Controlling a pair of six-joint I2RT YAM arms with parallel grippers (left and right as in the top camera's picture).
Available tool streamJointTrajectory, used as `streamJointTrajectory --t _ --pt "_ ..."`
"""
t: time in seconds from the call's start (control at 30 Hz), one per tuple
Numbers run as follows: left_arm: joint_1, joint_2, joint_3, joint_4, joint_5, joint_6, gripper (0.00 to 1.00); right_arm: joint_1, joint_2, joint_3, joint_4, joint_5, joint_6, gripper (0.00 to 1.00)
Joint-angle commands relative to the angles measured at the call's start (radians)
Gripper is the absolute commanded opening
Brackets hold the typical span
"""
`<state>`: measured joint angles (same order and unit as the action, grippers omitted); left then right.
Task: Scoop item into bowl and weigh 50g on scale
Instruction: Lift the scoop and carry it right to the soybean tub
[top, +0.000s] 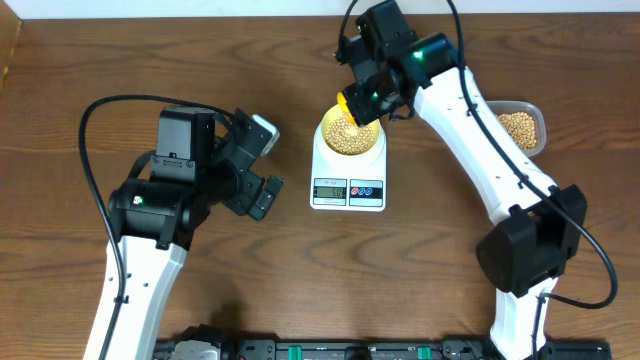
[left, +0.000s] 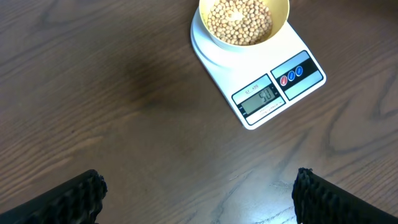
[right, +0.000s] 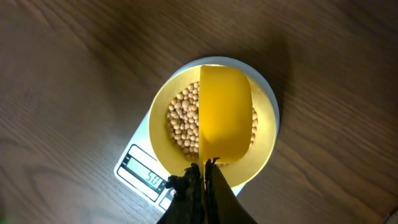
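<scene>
- A dark brown wood-grain table (top: 60, 200) is filling the whole scene, and both arms are reaching in from its near edge.
- A white rounded-rectangular digital kitchen scale (top: 348, 185) is sitting at the middle of the table, its small LCD display (left: 260, 96) and round buttons (left: 292, 74) facing the near side; the digits are showing too blurred to read surely.
- A small round pale yellow bowl (right: 158, 121) is resting on the scale's top.
- Many small round tan beans (right: 183, 121) are lying inside the bowl, covering its bottom.
- The right gripper (right: 202, 180) is pinching the handle of a bright yellow plastic scoop (right: 225, 112) with its jaws squeezed tight, and is holding the scoop over the bowl's far side, above the beans.
- The left gripper (left: 199, 177) is hanging just left of the scale with its jaws spread wide, gripping nothing.
- A clear rectangular plastic tub (top: 542, 140) is standing at the far right, well apart from the scale, with more tan beans in it.
</scene>
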<state>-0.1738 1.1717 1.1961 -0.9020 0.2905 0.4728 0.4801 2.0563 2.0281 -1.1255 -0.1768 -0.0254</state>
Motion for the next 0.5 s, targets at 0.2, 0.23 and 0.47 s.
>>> streamJointTrajectory --t 0.2,0.23,0.47 --pt "0.004 0.004 -0.001 -0.003 0.015 0.013 0.98 -0.042 -0.024 0.02 -0.013 -0.156 0.018 0.01" --pt "0.004 0.004 -0.001 -0.003 0.015 0.013 0.98 -0.048 -0.024 0.02 -0.015 -0.171 0.017 0.01" --pt "0.004 0.004 -0.001 -0.003 0.015 0.013 0.97 -0.082 -0.024 0.02 -0.027 -0.212 0.017 0.01"
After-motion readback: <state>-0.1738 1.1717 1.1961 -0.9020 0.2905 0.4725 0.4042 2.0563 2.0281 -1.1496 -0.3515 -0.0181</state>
